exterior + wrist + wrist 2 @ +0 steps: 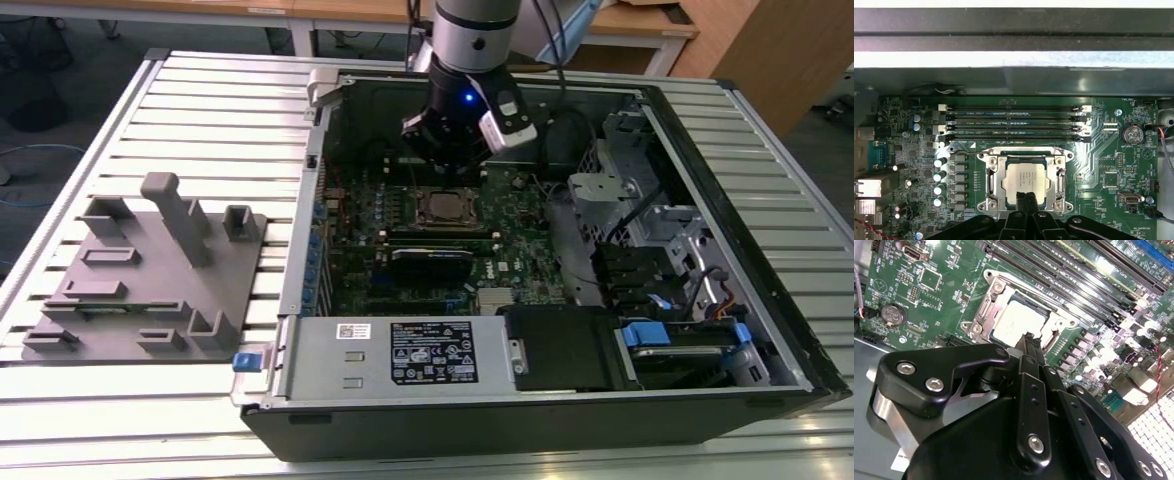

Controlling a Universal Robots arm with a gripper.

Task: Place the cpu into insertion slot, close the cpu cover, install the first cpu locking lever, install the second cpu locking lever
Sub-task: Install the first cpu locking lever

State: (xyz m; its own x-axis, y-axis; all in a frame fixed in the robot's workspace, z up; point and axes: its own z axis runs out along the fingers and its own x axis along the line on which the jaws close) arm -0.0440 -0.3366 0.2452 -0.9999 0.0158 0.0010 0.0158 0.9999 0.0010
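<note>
The cpu (1026, 181) lies flat in the insertion slot (983, 156), its dull silver top showing through the window of the cpu cover (990, 175). The cover lies down around the chip. In the second wrist view the cpu (1016, 322) sits just beyond the black fingertips. My gripper (1027, 196) hangs just above the near edge of the socket, fingers pressed together with nothing between them. In the exterior view the gripper (450, 183) stands over the cpu (447, 207) inside the open computer case. How the thin locking levers sit is hard to tell.
Long black memory slots (1014, 122) run beside the socket. A coin battery (1132, 133) sits on the board. The case wall (300, 250), power supply (400, 350) and drive cages (667, 250) surround the board. A grey fixture (147, 270) stands on the slatted table at the exterior view's left.
</note>
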